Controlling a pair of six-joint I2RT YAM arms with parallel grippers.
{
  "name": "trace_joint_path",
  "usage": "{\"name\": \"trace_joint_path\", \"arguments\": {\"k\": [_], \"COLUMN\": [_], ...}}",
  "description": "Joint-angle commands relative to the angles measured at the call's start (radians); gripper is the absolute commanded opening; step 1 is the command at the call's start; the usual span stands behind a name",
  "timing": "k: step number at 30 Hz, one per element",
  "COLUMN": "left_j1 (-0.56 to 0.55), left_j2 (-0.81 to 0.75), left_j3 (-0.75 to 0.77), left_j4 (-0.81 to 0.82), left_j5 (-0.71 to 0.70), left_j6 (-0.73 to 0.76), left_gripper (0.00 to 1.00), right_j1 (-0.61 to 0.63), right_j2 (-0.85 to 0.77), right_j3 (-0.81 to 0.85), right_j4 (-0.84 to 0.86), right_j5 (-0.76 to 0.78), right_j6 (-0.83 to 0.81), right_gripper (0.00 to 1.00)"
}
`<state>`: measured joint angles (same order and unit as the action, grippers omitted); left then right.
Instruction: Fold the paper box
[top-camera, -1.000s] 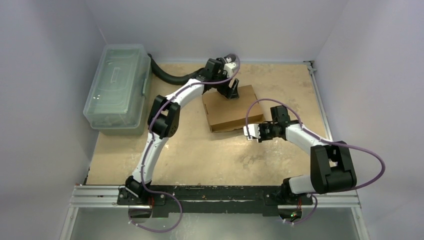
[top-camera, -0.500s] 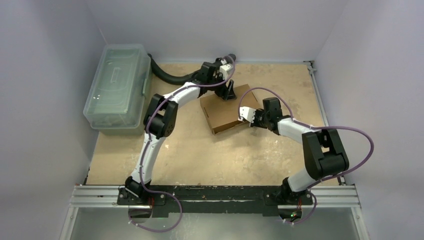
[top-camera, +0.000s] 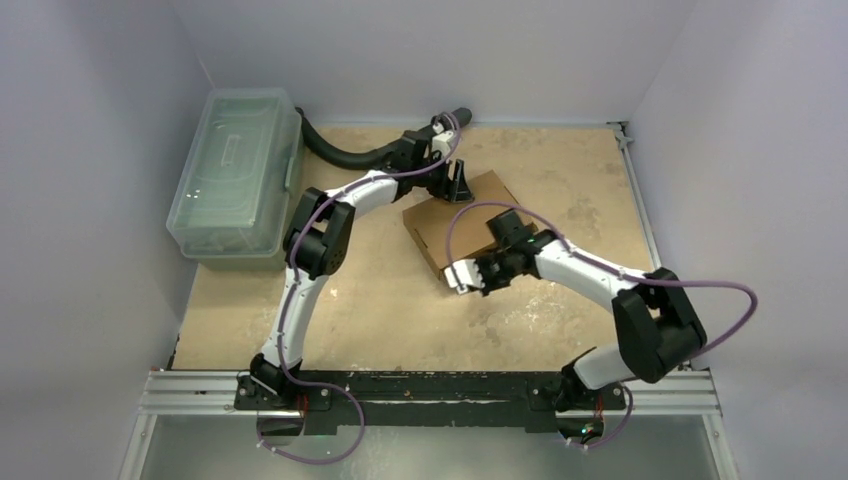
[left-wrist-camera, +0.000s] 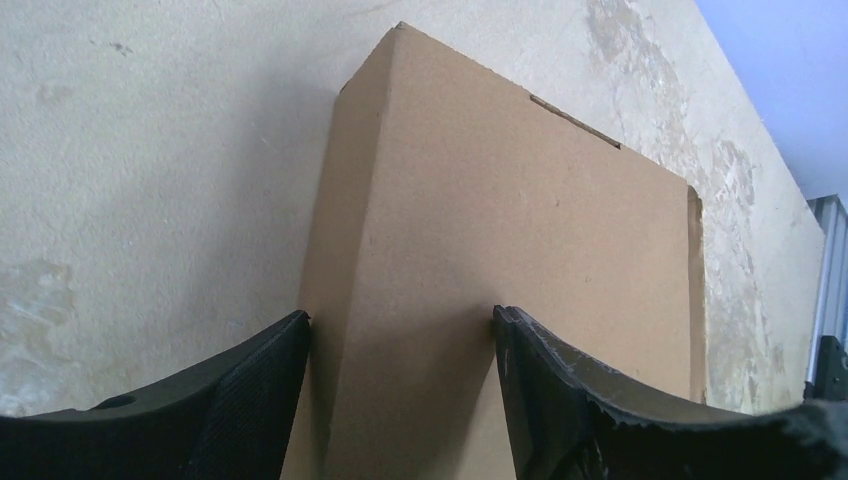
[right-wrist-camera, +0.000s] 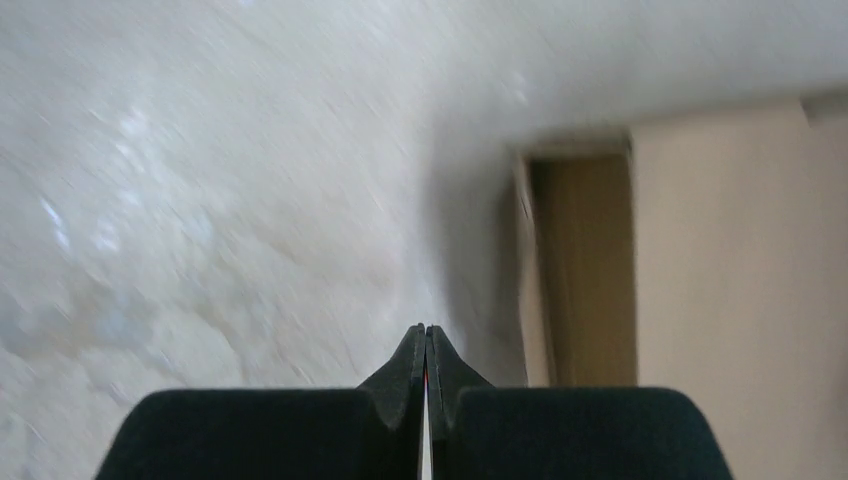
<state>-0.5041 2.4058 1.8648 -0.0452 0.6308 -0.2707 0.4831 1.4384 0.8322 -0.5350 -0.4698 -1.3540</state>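
The paper box (top-camera: 430, 222) lies flat on the bench (top-camera: 560, 310), a little beyond its middle, top panel up and turned so that one corner points toward the arms' bases. The left arm reaches to the box's far side, where the left hand (left-wrist-camera: 400, 316) stands open astride a long folded edge: one fingertip (left-wrist-camera: 262, 372) sits right against the side wall, the other (left-wrist-camera: 545, 365) rests on the brown top panel, with a strip of cardboard showing between them. In the left wrist view that panel runs away smooth and plain, with a narrow slot cut near its far edge. The right arm bends in over the box's right part, and the right hand (top-camera: 458, 280) is down at the near corner, its two fingers pressed tight together with nothing between them. The right wrist view is blurred; it shows the closed tips over bare bench, the box just to their right. Whether the tips touch the cardboard I cannot tell. A clear plastic bin (top-camera: 235, 175) with its lid on stands at the bench's far left, well apart from the box, and a black hose (top-camera: 330, 150) curves behind the left arm
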Motion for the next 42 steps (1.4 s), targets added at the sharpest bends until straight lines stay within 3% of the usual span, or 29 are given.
{"name": "trace_joint_path", "arguments": {"k": [1, 6, 12, 15, 20, 25, 28, 32, 38, 42], "left_j1": [-0.008, -0.008, -0.016, -0.038, -0.057, -0.034, -0.03, -0.029, -0.03, -0.036], "left_j2": [-0.024, -0.041, -0.057, -0.059, -0.074, -0.079, -0.075, -0.064, -0.063, -0.063], "left_j3": [-0.087, -0.125, -0.163, -0.18, -0.252, -0.265, -0.248, -0.238, -0.25, -0.258], "left_j4": [-0.078, -0.06, -0.049, -0.047, 0.006, 0.03, 0.03, 0.03, 0.067, 0.066], "left_j5": [-0.008, -0.005, 0.005, 0.007, -0.004, -0.038, -0.042, -0.029, -0.02, -0.002], "left_j6": [-0.069, -0.081, -0.075, -0.069, -0.095, -0.136, -0.139, -0.147, -0.152, -0.14], "left_gripper": [0.65, 0.65, 0.64, 0.63, 0.63, 0.63, 0.63, 0.63, 0.63, 0.63], "right_j1": [0.168, 0.285, 0.296, 0.295, 0.257, 0.151, 0.076, 0.061, 0.061, 0.072], "right_j2": [0.063, 0.125, 0.143, 0.154, 0.202, 0.118, 0.049, 0.005, 0.107, 0.13], "right_j3": [0.057, 0.036, 0.05, 0.072, 0.104, 0.194, 0.17, 0.068, 0.061, 0.088], "right_j4": [0.031, 0.251, 0.563, 0.603, 0.532, -0.048, -0.241, -0.208, -0.072, 0.244], "right_j5": [-0.017, 0.14, 0.364, 0.408, 0.319, -0.079, -0.098, 0.002, 0.102, 0.165], "right_j6": [0.112, 0.259, 0.474, 0.51, 0.497, 0.165, 0.038, 0.026, 0.077, 0.318], "right_gripper": [0.0, 0.0, 0.0, 0.0, 0.0, 0.0, 0.0, 0.0, 0.0, 0.0]}}
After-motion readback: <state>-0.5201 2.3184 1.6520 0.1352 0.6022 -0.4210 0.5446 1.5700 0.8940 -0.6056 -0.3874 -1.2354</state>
